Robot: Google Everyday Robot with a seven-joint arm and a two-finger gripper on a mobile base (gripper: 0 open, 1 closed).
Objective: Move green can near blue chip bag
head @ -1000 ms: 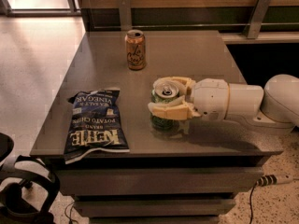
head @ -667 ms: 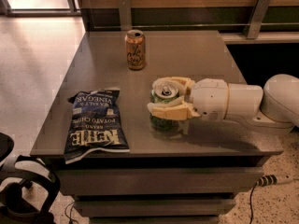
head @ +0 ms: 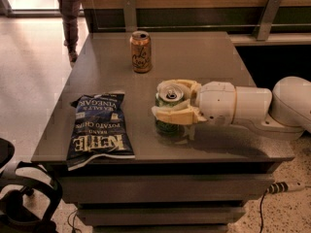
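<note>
The green can [head: 168, 125] stands upright on the grey table [head: 204, 57], its silver top showing between the fingers. My gripper [head: 167, 102] comes in from the right on a white arm and is opening around the can, one cream finger behind it and one in front. The blue chip bag [head: 99, 127] lies flat near the table's front left edge, a short way left of the can, not touching it.
An orange-tan can [head: 141, 51] stands upright toward the back of the table. A person's legs [head: 70, 13] are on the floor at the back left. A black chair base [head: 24, 198] sits at the lower left. A wall rail runs behind the table.
</note>
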